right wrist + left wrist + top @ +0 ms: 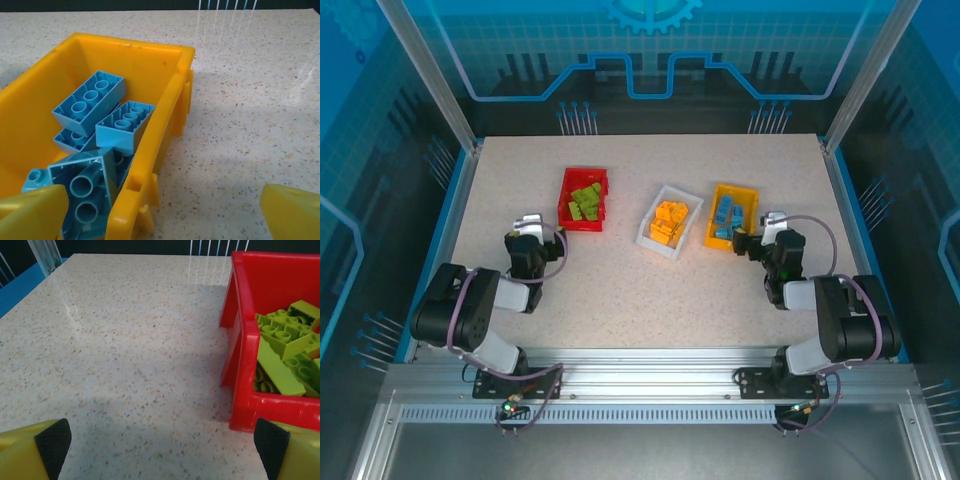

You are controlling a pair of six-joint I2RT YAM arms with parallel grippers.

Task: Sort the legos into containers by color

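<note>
Right end effector (pixel 162 212) apart, empty, straddling rim of yellow bin (pixel 165 100) w/ blue legos (pixel 90 100), right of white bin (pixel 657 246). Left end effector (pixel 162 450) apart, nr red bin (pixel 240 365), left of it. Risk: right snags rim retracting, tips bin.

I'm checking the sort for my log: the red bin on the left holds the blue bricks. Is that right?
Not quite. The red bin holds lime green bricks, not blue ones, as the left wrist view shows. It does stand on the left. The blue bricks lie in the yellow bin.
</note>
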